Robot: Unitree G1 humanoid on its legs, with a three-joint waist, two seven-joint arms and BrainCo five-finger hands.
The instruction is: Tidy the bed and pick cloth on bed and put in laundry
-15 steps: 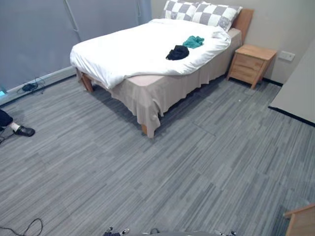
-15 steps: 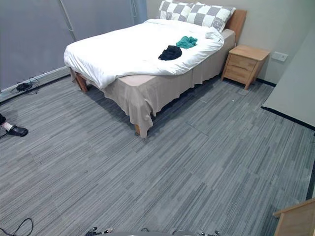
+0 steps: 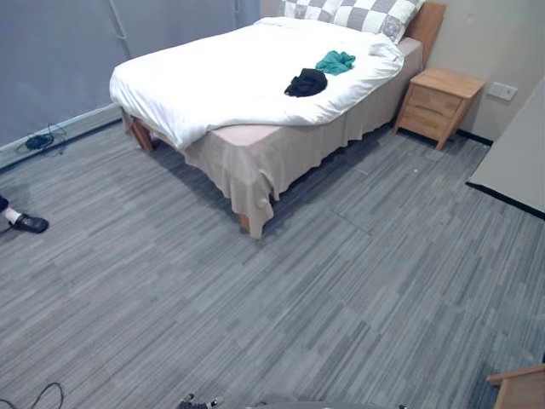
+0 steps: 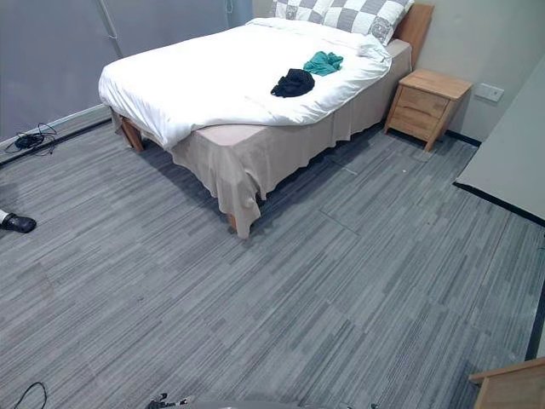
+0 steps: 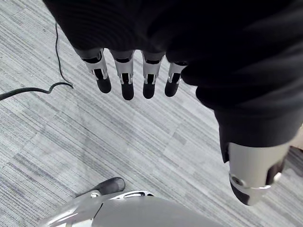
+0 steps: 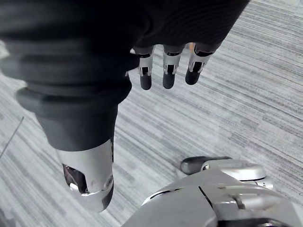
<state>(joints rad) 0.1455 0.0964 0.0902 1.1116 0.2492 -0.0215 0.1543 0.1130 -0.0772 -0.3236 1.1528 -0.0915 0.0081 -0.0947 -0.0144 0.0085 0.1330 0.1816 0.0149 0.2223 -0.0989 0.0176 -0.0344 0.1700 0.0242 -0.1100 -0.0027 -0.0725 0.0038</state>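
Since half a second ago my head has moved: the whole scene sits higher and a little to the left in both eye views, and the pillows' tops are now cut off. Nothing on the bed has shifted.

Far left, a person's dark shoe (image 3: 30,224) rests on the grey floor (image 3: 341,290), and some cords (image 3: 38,141) lie by the wall beyond it. Next comes the bed (image 3: 281,153), well apart from me, with a beige skirt down its sides. Its white duvet (image 3: 221,81) lies askew: it droops over the left corner of the foot end and leaves the near corner of the mattress bare. On the duvet's right half, towards the head end, lies the black cloth (image 3: 306,83), bunched up. The green cloth (image 3: 335,61) lies just beside it, nearer the pillows (image 3: 358,13); I cannot tell whether the two touch. The checked pillows lean at the wooden headboard (image 3: 430,21). Right of the bed stands a wooden nightstand (image 3: 443,102), with a socket (image 3: 502,90) on the wall past it. A wooden piece (image 3: 519,385) pokes in at the lower right corner.

My left hand (image 5: 124,75) hangs over the floor with straight fingers, grasping nothing. My right hand (image 6: 168,71) hangs likewise, relaxed and empty.
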